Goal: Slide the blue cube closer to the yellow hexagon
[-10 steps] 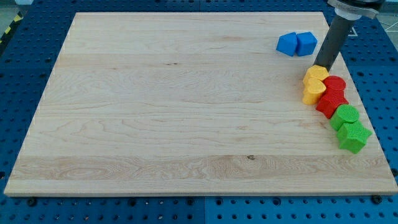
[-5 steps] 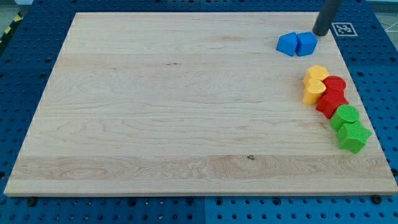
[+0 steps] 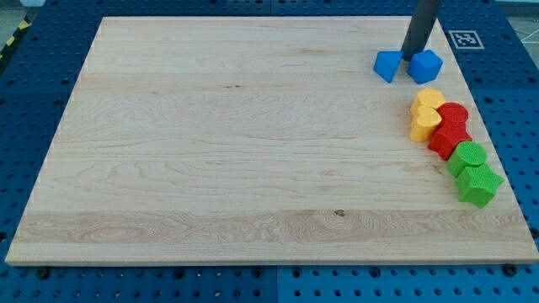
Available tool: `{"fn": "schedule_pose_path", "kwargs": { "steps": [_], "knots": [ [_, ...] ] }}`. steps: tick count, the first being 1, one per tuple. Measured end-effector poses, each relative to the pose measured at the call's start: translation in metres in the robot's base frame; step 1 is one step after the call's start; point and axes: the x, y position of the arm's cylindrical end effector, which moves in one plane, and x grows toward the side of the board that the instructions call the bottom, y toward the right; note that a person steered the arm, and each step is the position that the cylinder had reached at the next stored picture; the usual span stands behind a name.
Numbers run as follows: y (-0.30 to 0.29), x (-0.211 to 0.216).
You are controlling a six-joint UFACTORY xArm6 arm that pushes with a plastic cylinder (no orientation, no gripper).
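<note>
The blue cube (image 3: 425, 66) sits near the view's top right of the wooden board (image 3: 210, 143). Another blue block (image 3: 387, 66) lies just to its left, a small gap between them. My tip (image 3: 411, 56) stands at the top of that gap, touching or nearly touching both blue blocks. The yellow hexagon (image 3: 429, 100) lies below the cube, with a yellow heart-shaped block (image 3: 424, 124) right under it.
A red round block (image 3: 455, 114) and another red block (image 3: 447, 139) touch the yellow ones on the right. A green round block (image 3: 468, 156) and a green star-like block (image 3: 479, 183) follow below, near the board's right edge.
My tip moved from beside the yellow hexagon up past the blue blocks, then left and down between them. The blue cube has shifted right and turned, parting from the other blue block.
</note>
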Motion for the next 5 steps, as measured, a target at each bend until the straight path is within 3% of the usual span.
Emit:
{"fn": "schedule_pose_path", "kwargs": {
  "steps": [3, 5],
  "knots": [
    [0.044, 0.004],
    [0.004, 0.019]
  ]
}}
